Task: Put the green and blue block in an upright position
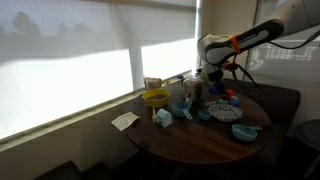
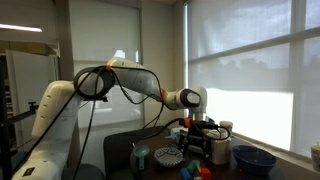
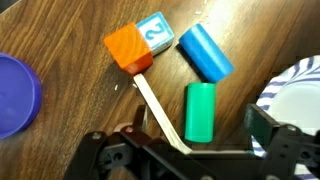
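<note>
Fingers spread wide, nothing held, over the bench. Green block & blue block lie flat, near each other. I'd centre on green, grip across its width, clear of the wooden stick, then tip up.

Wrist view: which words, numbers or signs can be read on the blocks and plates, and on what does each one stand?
"2": a digit on the light blue face of the cube beside the orange block.
No other text can be read in the wrist view. In both exterior views everything is too small to read.
</note>
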